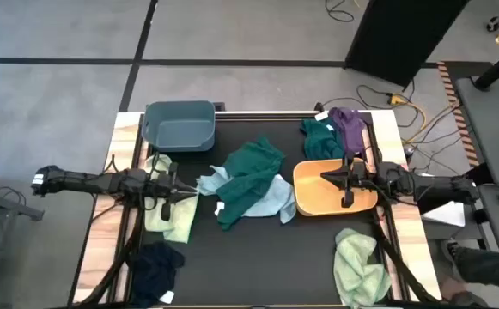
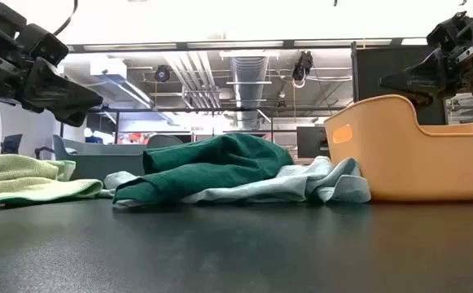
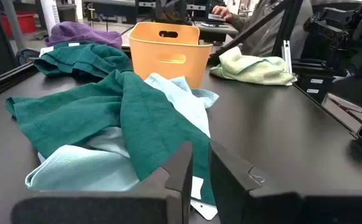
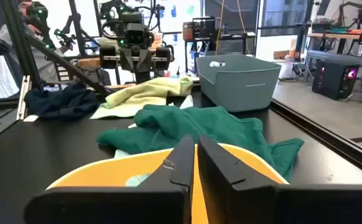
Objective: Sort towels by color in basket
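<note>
Teal-green towel (image 1: 251, 176) lies mid-desk over a light blue towel (image 1: 270, 199), between the grey basket (image 1: 180, 125) and orange basket (image 1: 333, 187). Left gripper (image 1: 165, 206) hovers above a pale green towel (image 1: 172, 215), right gripper (image 1: 347, 199) above the orange basket; both jaws nearly closed, holding nothing.

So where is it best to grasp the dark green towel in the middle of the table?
Probably its raised fold, taken from straight above: the dark green towel humps highest there, clear of the light blue towel under its edge.

Yellow cable (image 1: 414, 110) and, seemingly, papers (image 1: 447, 213) lie off-table.
</note>
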